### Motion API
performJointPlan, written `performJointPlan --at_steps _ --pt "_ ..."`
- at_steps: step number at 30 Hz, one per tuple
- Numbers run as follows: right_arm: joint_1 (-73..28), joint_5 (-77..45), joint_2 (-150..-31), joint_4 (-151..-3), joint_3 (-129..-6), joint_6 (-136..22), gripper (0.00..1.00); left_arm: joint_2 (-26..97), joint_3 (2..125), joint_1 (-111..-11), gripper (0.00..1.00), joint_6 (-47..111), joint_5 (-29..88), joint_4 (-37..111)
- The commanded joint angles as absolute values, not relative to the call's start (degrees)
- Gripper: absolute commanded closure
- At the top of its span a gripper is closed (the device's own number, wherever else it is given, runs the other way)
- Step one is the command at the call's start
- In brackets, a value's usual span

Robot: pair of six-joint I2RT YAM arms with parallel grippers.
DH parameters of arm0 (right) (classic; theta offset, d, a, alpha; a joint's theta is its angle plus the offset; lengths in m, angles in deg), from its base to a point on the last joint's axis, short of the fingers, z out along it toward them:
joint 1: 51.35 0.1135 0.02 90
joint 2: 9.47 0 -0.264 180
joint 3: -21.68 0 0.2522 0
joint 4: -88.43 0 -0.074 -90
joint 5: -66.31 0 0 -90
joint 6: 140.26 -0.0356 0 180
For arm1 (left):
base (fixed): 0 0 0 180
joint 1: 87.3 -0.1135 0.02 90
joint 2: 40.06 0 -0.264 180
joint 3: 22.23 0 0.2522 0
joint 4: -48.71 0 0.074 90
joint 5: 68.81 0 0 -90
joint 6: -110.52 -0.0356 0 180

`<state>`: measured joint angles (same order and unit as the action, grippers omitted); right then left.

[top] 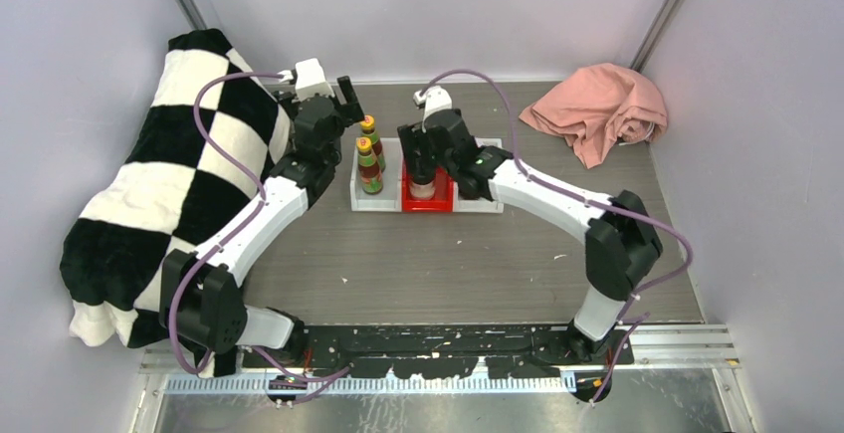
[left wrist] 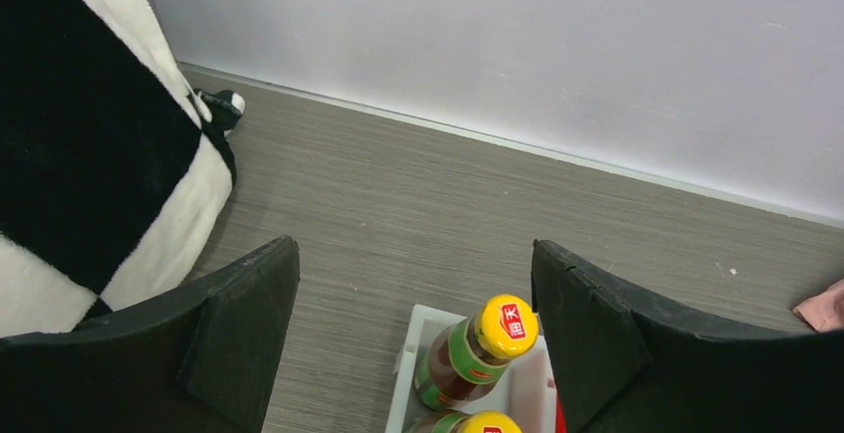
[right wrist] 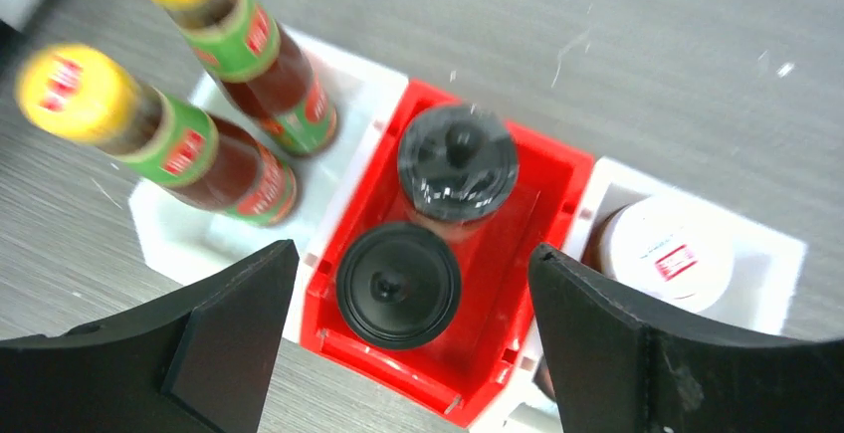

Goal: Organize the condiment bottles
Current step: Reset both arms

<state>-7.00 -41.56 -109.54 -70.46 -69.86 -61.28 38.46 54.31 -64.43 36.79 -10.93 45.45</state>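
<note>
Right wrist view looks down between the fingers of the right claw (right wrist: 413, 304), spread wide and holding nothing. Directly beneath it sit two black-lidded shakers (right wrist: 398, 285), both upright inside the red bin (right wrist: 562, 189), one just beyond the other. To that claw's left a white bin (right wrist: 189, 244) holds the two sauce bottles (right wrist: 164, 134), standing side by side; to its right a second white bin (right wrist: 771, 254) holds a pale-lidded jar (right wrist: 665, 252). The left claw (left wrist: 416, 324) hangs to the left of the sauce bottles, also wide open and empty. Beyond the bins the counter (top: 448, 264) shows no loose bottle, so the sorting looks finished, each kind in its own bin; what seems left is lifting both arms clear
</note>
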Motion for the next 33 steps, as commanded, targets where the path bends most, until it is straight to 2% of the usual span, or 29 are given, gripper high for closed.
performJointPlan --at_steps 1,7,15,33 --pt "-9.2 -44.3 -100.9 -68.4 -75.2 -57.5 0.07 38.5 56.5 -66.6 0.13 34.1 -8.0 49.1" --pt "-18.0 -45.2 -95.4 -66.6 -72.8 -58.5 0.01 42.2 55.4 -70.9 0.14 33.7 -1.4 50.2" --pt "-27.5 -49.5 -93.2 -70.1 -66.2 -59.5 0.00 44.9 48.0 -76.7 0.15 36.0 6.7 57.8" --pt "-32.7 -59.8 -101.5 -82.7 -56.8 -63.7 0.00 47.3 40.2 -80.0 0.17 31.4 14.4 66.2"
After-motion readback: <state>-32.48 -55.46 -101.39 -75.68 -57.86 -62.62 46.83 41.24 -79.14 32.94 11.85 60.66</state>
